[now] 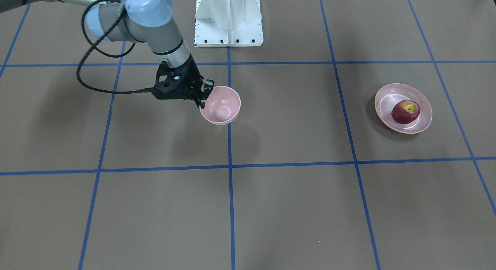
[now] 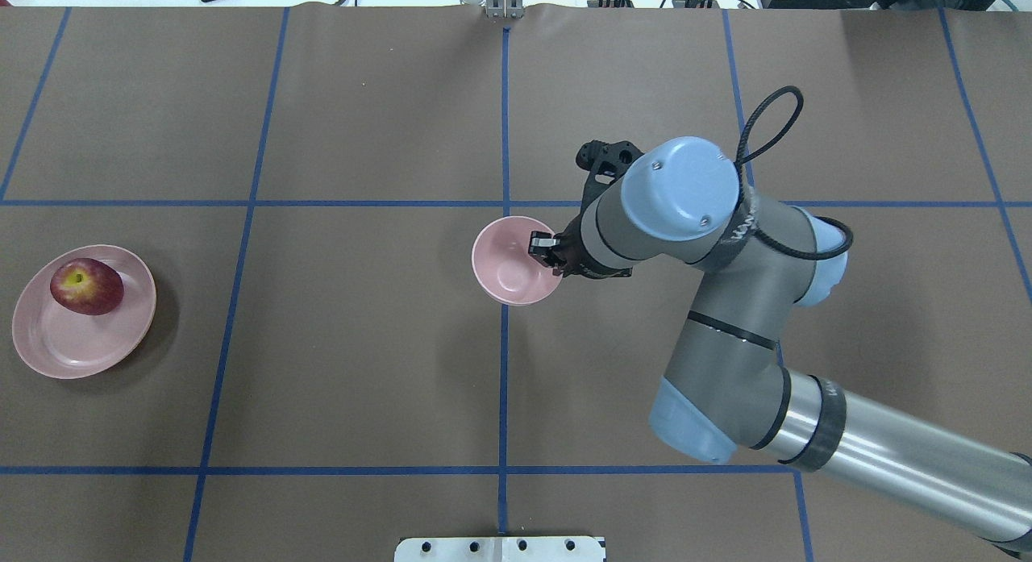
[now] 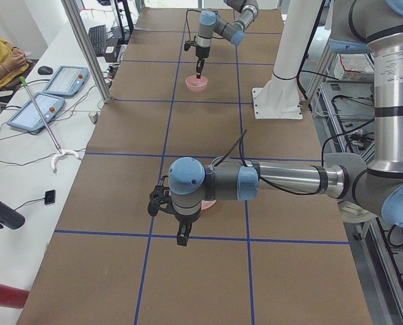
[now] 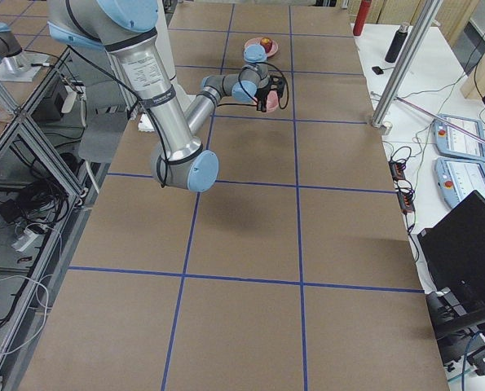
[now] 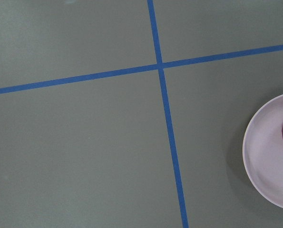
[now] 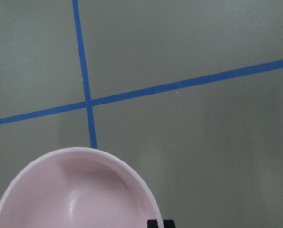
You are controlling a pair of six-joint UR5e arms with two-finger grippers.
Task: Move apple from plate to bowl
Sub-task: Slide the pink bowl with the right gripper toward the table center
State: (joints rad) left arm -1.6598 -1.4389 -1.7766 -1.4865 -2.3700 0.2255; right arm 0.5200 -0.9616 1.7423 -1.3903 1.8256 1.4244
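Pink bowl, who has it?

Me. My right gripper pinches its rim, one finger on the inside wall and one on the outside. From overhead I grip at the bowl's 3 o'clock edge, my arm reaching in from 4 o'clock.

Is it sitting on the table?

It looks clear of it. In the front-facing view its shadow lies apart from it, toward 6 o'clock. The bowl hangs near the middle of the table, over the centre tape line. My right wrist camera sees the rim curving along the bottom of its picture, a fingertip just beside it, and nothing inside the bowl.

And the apple?

On the plate, well apart from the bowl. From overhead the plate lies out at 9 o'clock from the bowl, near the picture's edge. The apple rests in the plate's 12 o'clock part, dark red, its yellow-green stem dimple facing up.

What about your other hand?

My left gripper shows only in the side view from the left end of the table. It points down there, with the plate partly hidden behind that arm. I cannot tell whether its fingers are spread or pressed together. My left wrist camera shows the plate cut off at its 3 o'clock edge, with a sliver of apple on it.
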